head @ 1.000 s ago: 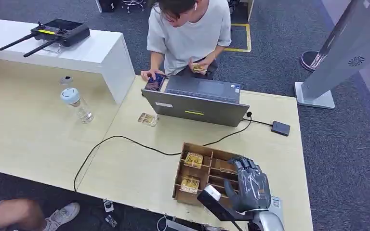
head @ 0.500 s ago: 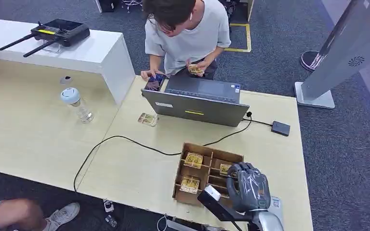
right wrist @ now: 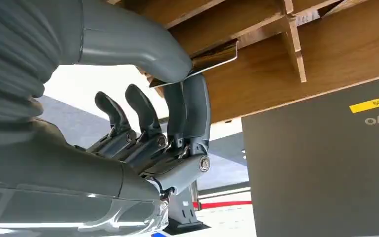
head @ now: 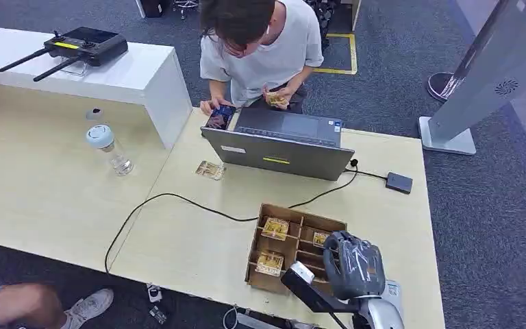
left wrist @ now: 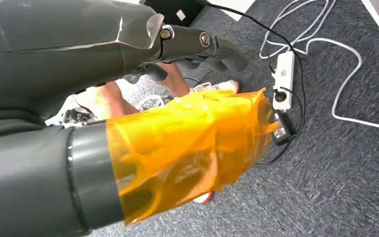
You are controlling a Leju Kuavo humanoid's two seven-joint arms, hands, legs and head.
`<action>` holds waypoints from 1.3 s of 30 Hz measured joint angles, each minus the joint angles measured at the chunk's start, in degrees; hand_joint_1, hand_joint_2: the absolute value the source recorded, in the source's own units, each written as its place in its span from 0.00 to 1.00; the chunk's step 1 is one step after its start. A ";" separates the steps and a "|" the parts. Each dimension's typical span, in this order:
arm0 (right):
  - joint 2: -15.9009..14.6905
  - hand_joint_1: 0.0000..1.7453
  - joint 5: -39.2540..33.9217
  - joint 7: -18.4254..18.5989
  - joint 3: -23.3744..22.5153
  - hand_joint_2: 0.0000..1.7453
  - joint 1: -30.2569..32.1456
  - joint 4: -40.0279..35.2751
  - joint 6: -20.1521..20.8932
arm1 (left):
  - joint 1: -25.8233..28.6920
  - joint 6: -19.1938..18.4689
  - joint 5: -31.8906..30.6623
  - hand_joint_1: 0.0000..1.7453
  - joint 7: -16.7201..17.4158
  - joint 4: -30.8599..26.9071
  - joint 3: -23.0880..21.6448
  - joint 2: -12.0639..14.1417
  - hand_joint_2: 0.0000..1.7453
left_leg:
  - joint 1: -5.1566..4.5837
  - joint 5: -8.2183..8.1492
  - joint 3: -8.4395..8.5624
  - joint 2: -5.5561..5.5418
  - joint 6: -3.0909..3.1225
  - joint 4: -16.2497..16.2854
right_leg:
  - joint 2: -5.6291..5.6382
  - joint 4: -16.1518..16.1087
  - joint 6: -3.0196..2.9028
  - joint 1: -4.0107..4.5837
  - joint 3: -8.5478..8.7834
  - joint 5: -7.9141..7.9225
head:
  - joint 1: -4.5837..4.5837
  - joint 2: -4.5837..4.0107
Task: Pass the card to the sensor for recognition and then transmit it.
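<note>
A wooden divided box [head: 255,250] sits near the table's front edge with yellow-patterned cards [head: 274,227] in its slots. My right hand [head: 353,264] is curled over the box's right-hand slots beside one card [head: 320,239]. In the right wrist view the thumb and fingers [right wrist: 192,106] pinch the edge of a card [right wrist: 212,58] still lying in the box [right wrist: 335,44]. The black sensor [head: 398,182] lies on the table's right side, wired to the laptop [head: 281,145]. My left hand [left wrist: 177,143], its thumb wrapped in orange tape, hangs over the floor holding nothing.
A person behind the laptop holds cards [head: 279,99] and touches a phone [head: 220,116]. One loose card [head: 210,170] and a black cable [head: 171,197] lie on the table. A bottle [head: 109,147] stands on the left. A grey stand [head: 483,75] rises at the right.
My right hand's fingers have curled down into the box's right slots and closed on a card. The person has leaned further forward over the laptop.
</note>
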 joint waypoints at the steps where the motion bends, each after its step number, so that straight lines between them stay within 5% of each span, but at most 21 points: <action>1: 0.00 0.94 -0.02 0.00 0.00 1.00 0.00 0.00 0.00 | 0.00 0.00 0.02 0.00 0.00 0.00 0.00 0.02 0.00 | 0.00 0.00 0.00 0.00 0.00 0.00 | 0.00 0.00 0.00 0.00 0.00 0.00 | 0.00 0.00; 8: 0.02 1.00 -0.02 -1.33 0.00 1.00 0.09 -0.53 -1.82 | 0.00 0.02 0.11 0.00 -0.02 0.00 0.02 0.00 0.00 | 0.00 0.00 0.00 0.00 0.00 0.00 | 0.00 0.00 0.00 0.00 0.00 0.00 | 0.00 0.00; 39: 0.37 0.98 0.44 -4.33 0.00 1.00 0.90 -10.55 -4.85 | 0.04 0.44 0.55 0.00 -0.39 0.00 1.42 0.00 0.00 | 0.00 0.00 -0.01 0.00 0.00 0.00 | 0.00 0.00 0.00 0.00 0.00 0.00 | 0.00 0.00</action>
